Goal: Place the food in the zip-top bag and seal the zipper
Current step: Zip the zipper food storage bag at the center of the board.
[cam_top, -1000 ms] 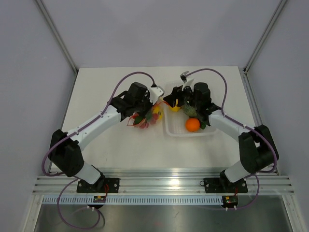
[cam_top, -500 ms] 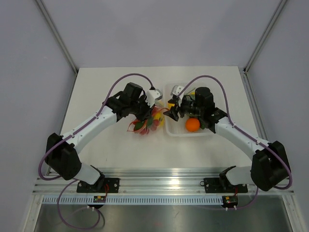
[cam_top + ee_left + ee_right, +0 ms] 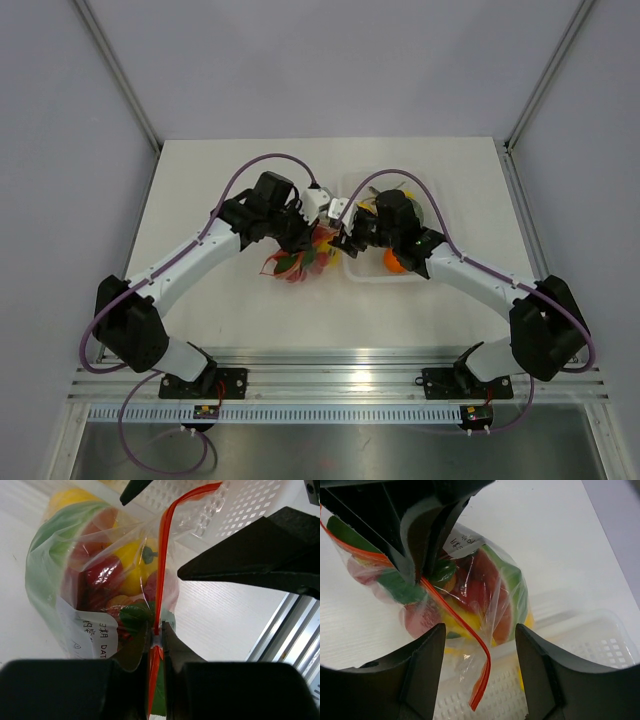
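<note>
Pinching the zipper (image 3: 161,570), the left claw (image 3: 157,637) is clamped tight on the zip-top bag (image 3: 55,580), which lies full of toy fruit (image 3: 130,565) on the surface (image 3: 535,525) just left of the white tray (image 3: 600,645). The right claw (image 3: 480,630) stands open astride the strip's free end (fingers clear of it).

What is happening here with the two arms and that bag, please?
The left gripper is shut on the zipper of the zip-top bag, which holds several toy fruits. The right gripper is open, its jaws straddling the zipper's free end by the white tray, where an orange lies. Sealing looks unfinished.
</note>
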